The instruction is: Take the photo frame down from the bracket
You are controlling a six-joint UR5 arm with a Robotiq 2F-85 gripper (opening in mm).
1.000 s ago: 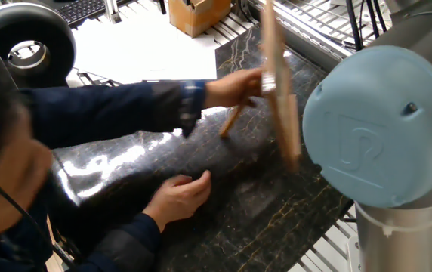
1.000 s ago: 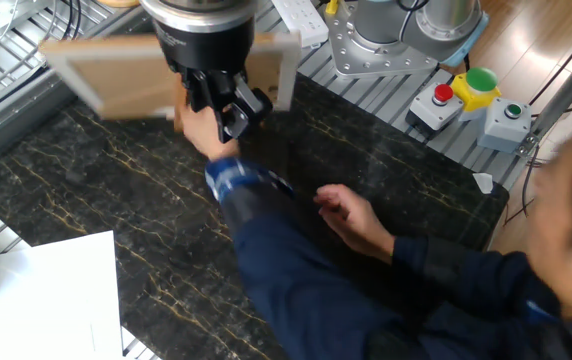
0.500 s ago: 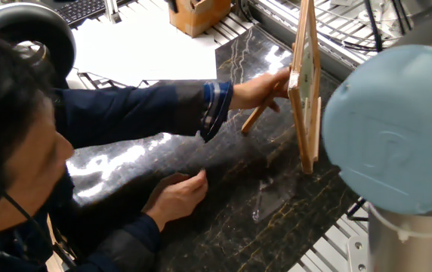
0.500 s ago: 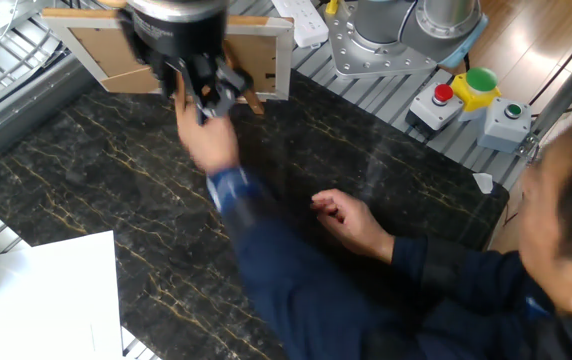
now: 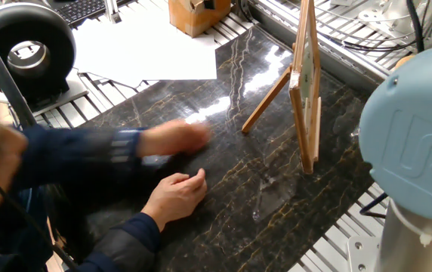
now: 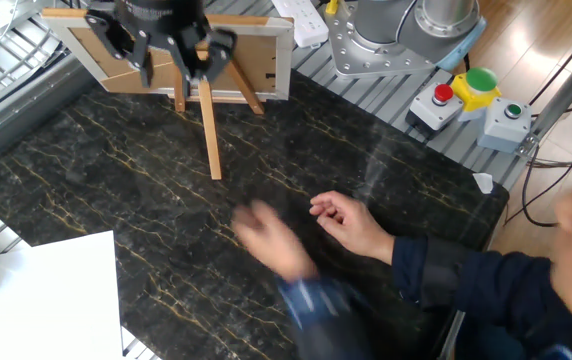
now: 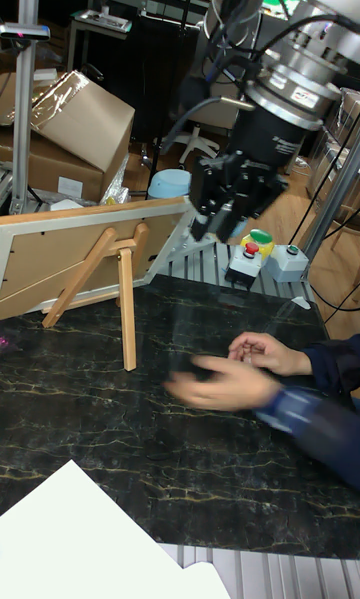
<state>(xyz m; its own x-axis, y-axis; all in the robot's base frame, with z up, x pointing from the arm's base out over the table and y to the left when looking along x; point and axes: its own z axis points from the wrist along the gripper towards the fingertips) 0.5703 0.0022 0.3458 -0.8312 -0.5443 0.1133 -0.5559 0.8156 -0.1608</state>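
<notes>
Since the earlier frame, the person's hand (image 5: 172, 140) has pulled away from the frame (image 6: 166, 55), which we see resting on its bracket (image 7: 112, 279) on the table (image 6: 386, 180). Our claw (image 7: 222, 221) hovers above, fingers apart, empty.

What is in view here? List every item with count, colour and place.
photo frame: one, light wood, upright at the table's far edge
bracket: one, light wood, propping the frame from behind
paper sheet: one, white, table corner
table: one, black with gold veins
button boxes: three, two grey and one yellow, beside the table
cardboard boxes: several, brown, background
person's hands: two, over the table, one blurred
gripper: one, black, above the frame
</notes>
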